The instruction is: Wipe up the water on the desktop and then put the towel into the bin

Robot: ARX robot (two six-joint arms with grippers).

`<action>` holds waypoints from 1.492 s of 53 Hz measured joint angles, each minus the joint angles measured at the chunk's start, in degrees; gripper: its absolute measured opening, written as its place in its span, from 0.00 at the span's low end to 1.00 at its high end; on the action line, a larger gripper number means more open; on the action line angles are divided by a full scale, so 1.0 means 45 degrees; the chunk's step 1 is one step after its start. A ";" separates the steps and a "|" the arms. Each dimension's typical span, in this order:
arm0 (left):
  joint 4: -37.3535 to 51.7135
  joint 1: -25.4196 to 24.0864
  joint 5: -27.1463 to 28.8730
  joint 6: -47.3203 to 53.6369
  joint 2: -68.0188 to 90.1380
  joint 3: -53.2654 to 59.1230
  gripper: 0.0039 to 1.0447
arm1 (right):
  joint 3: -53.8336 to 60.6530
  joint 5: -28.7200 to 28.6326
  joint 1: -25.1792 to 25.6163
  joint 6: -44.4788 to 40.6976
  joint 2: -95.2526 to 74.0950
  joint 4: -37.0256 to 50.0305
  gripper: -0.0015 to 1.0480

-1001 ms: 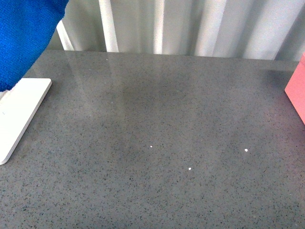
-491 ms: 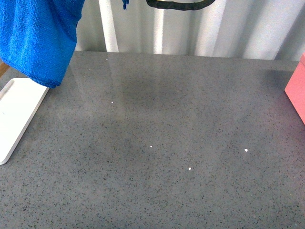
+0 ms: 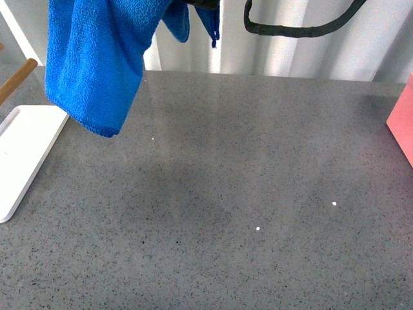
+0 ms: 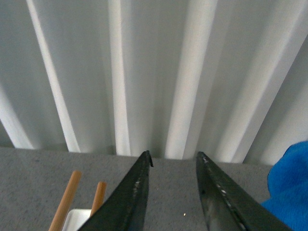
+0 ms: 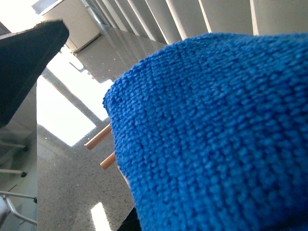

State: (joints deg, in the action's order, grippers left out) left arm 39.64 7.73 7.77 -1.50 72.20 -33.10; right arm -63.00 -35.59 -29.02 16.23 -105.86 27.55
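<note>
text: none legible | labels: none | brands: none | numbers: none | signs: none

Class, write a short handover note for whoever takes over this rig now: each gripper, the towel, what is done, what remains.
Left gripper: open, empty, well back from the far edge of the desktop.
Right gripper: shut on the towel, which hangs clear above the desktop's left side.
Done: towel picked up.
Left: wipe the desktop, where small bright specks may be droplets; then bin the towel. The pink thing at the right edge may be the bin.
</note>
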 joint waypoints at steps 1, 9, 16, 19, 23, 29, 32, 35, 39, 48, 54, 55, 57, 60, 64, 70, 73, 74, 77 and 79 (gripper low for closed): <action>0.0092 -0.0058 -0.0034 0.0015 -0.0146 0.0287 0.28 | 0.0019 -0.0005 0.0000 0.0000 0.0000 0.0010 0.05; 0.0641 -0.0359 -0.0461 0.0121 -0.1282 0.2152 0.03 | 0.0340 -0.0010 0.0039 0.0010 0.0073 0.0136 0.05; 0.0821 -0.0568 -0.0646 0.0204 -0.2074 0.3109 0.03 | 0.0520 -0.0015 0.0121 0.0010 0.0185 0.0228 0.05; 0.0850 -0.0665 -0.0724 0.0223 -0.2424 0.3521 0.03 | 0.0539 -0.0024 0.0151 0.0010 0.0214 0.0228 0.05; 0.0850 -0.0797 -0.0797 0.0228 -0.2919 0.4036 0.03 | 0.0544 -0.0049 0.0209 0.0005 0.0248 0.0223 0.05; 0.0835 -0.1350 -0.1622 0.0238 -0.3565 0.4609 0.03 | 0.0544 -0.0058 0.0277 0.0000 0.0316 0.0223 0.05; 0.0758 -0.1545 -0.1681 0.0238 -0.3934 0.4881 0.03 | 0.0544 -0.0058 0.0301 0.0000 0.0355 0.0219 0.05; 0.0651 -0.1656 -0.1671 0.0238 -0.4308 0.5134 0.03 | 0.0573 -0.0053 0.0311 -0.0024 0.0403 0.0194 0.05; 0.0457 -0.1690 -0.1676 0.0238 -0.4813 0.5455 0.03 | 0.0588 -0.0034 0.0330 -0.0029 0.0447 0.0185 0.05; -0.0194 -0.1690 -0.1719 0.0238 -0.6062 0.6086 0.03 | 0.0593 0.0039 0.0267 -0.0087 0.0457 0.0087 0.05; -0.0811 -0.1690 -0.1719 0.0238 -0.7023 0.6431 0.03 | 0.0593 0.0107 0.0209 -0.0087 0.0529 0.0063 0.05; -0.0952 -0.1690 -0.1719 0.0233 -0.7227 0.6494 0.03 | 0.0593 0.0121 0.0194 -0.0087 0.0554 0.0044 0.05; -0.1195 -0.1695 -0.1719 0.0238 -0.7572 0.6596 0.03 | 0.0593 0.0126 0.0189 -0.0097 0.0602 -0.0024 0.05; -0.1506 -0.1690 -0.1719 0.0238 -0.8000 0.6703 0.03 | 0.0593 0.0121 0.0189 -0.0107 0.0661 -0.0087 0.05; -0.1214 -0.1690 -0.1724 0.0238 -0.8276 0.7067 0.03 | 0.0597 0.0097 0.0204 -0.0146 0.0772 -0.0194 0.05; -0.2045 -0.1690 -0.1724 0.0243 -0.9165 0.7072 0.03 | 0.0651 0.0087 0.0272 -0.0214 0.0889 -0.0253 0.05; -0.2331 -0.1695 -0.1724 0.0243 -0.9486 0.7072 0.03 | 0.0690 0.0087 0.0287 -0.0228 0.0894 -0.0267 0.05; -0.2453 -0.1695 -0.1724 0.0243 -0.9636 0.7072 0.03 | 0.0714 0.0087 0.0296 -0.0228 0.0908 -0.0282 0.05; -0.2871 -0.1690 -0.1724 0.0243 -1.0127 0.7072 0.03 | 0.0787 0.0087 0.0311 -0.0248 0.0937 -0.0321 0.05; -0.3152 -0.1690 -0.1724 0.0243 -1.0404 0.7072 0.03 | 0.0821 0.0068 0.0330 -0.0262 0.0952 -0.0321 0.05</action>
State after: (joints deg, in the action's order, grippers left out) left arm 25.45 0.12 0.01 -0.40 25.39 -1.28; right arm -59.31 -35.29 -27.53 15.05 -101.58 26.11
